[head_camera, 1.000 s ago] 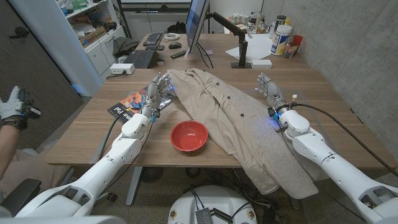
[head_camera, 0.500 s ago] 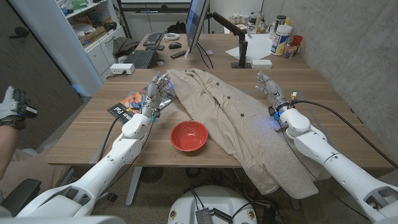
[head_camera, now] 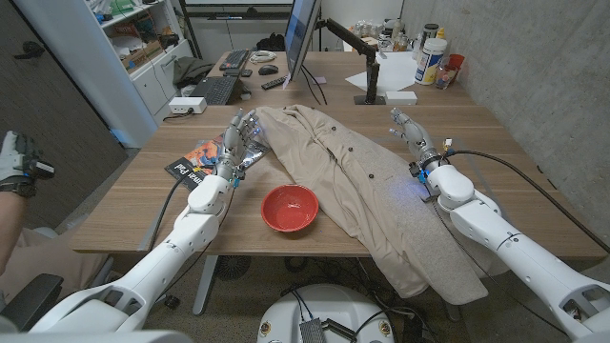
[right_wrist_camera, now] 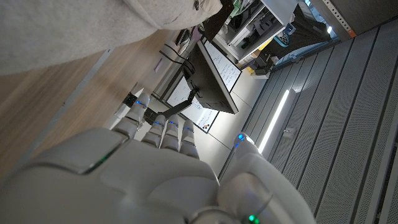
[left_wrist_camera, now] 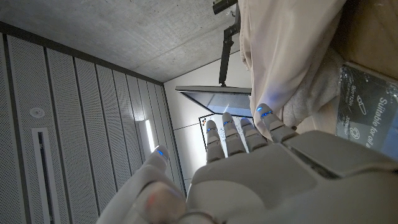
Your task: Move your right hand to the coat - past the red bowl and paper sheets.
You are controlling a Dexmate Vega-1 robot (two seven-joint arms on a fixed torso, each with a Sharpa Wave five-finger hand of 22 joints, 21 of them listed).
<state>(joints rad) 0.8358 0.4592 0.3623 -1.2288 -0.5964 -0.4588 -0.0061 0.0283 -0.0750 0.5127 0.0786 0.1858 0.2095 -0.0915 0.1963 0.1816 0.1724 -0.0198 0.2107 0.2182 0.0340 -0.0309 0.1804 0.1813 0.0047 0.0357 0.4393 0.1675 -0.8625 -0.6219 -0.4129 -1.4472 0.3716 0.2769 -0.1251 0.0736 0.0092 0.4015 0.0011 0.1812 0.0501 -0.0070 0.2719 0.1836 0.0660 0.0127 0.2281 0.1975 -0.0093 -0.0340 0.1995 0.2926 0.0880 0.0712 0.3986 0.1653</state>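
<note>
A beige coat [head_camera: 367, 186] lies spread over the middle of the table, its hem hanging over the front edge. The red bowl [head_camera: 289, 207] sits just left of it near the front. My right hand [head_camera: 412, 133] stands open with fingers apart, raised at the coat's right edge, holding nothing; the coat [right_wrist_camera: 93, 31] shows beyond it in the right wrist view. My left hand [head_camera: 238, 143] is open at the coat's left edge, over a dark printed packet [head_camera: 198, 159]. The left wrist view shows the coat [left_wrist_camera: 286, 56] just past its fingers [left_wrist_camera: 239, 134].
A monitor [head_camera: 300, 33] on a stand, keyboards [head_camera: 215, 89] and a remote stand behind the coat. White paper sheets [head_camera: 393, 71], bottles and a red cup [head_camera: 452, 63] sit at the back right. A person's gloved hand [head_camera: 19, 162] shows at the far left edge.
My right hand has shifted slightly left toward the coat's edge. The person's gloved hand at the left has moved a little. The left hand stays put.
</note>
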